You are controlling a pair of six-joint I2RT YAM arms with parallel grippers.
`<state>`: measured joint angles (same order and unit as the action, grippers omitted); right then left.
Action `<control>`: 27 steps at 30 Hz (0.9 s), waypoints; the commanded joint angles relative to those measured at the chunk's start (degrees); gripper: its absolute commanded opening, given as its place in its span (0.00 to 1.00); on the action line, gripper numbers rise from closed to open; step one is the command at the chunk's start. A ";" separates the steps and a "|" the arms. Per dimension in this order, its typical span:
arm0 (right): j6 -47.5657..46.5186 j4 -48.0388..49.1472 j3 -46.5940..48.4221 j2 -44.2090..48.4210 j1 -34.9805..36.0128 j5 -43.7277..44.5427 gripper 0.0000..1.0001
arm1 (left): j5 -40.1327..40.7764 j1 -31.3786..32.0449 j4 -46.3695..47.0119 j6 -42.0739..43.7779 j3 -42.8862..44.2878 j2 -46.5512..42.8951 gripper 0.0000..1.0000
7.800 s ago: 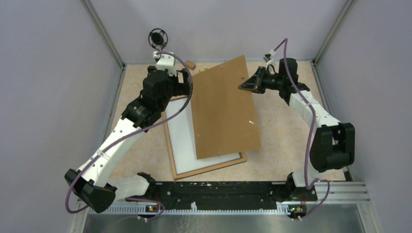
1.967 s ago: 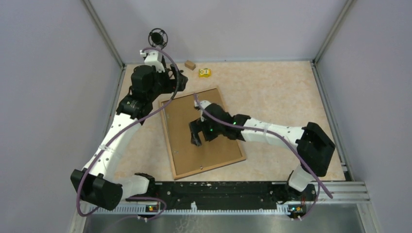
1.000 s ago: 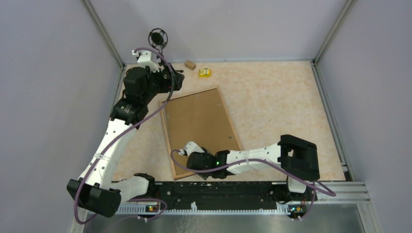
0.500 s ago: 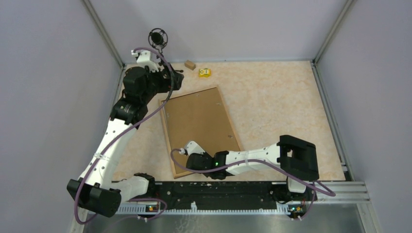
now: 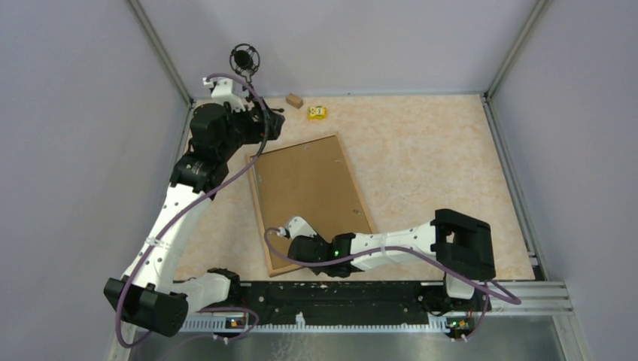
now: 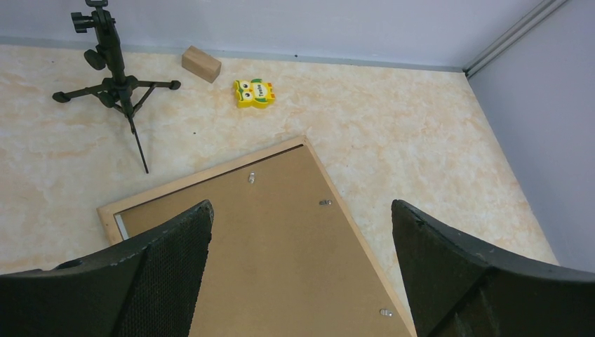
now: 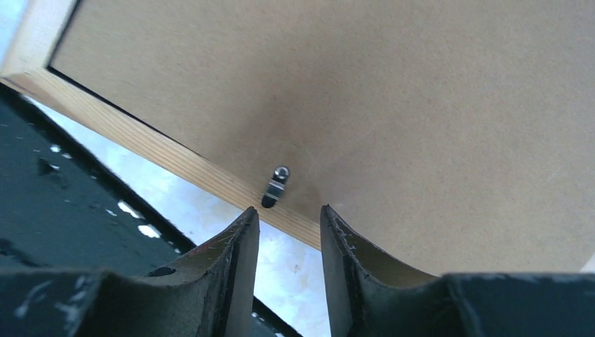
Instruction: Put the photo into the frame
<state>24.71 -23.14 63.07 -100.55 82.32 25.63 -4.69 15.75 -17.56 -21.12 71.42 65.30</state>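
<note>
The frame (image 5: 259, 216) lies back up on the table, its light wood rim (image 7: 140, 137) around a plain brown backing board (image 5: 308, 188). The photo is hidden. My right gripper (image 7: 289, 209) is low at the frame's near edge. Its jaws stand a little apart with nothing between them, just short of a small metal clip (image 7: 275, 187) on the rim. My left gripper (image 6: 300, 205) hangs wide open above the frame's far end (image 6: 203, 175) and touches nothing.
A black mini tripod (image 5: 244, 59), a small wooden block (image 5: 294, 100) and a yellow owl toy (image 5: 317, 113) stand by the back wall. The black base rail (image 5: 361, 289) runs right in front of the right gripper. Walls close in both sides.
The backing board, earlier held tilted above the frame, now lies in it. My right gripper came from the board's middle down to the near edge. Left arm still.
</note>
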 commanded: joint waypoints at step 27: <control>-0.43 -0.19 5.10 -4.41 -0.34 -0.02 0.15 | -1.11 -0.95 2.62 -0.58 -0.04 0.10 0.99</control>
<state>24.58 -21.61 66.17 -103.96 82.32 24.43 -5.15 15.29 -17.58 -21.15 71.42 65.41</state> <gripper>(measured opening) 0.203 0.987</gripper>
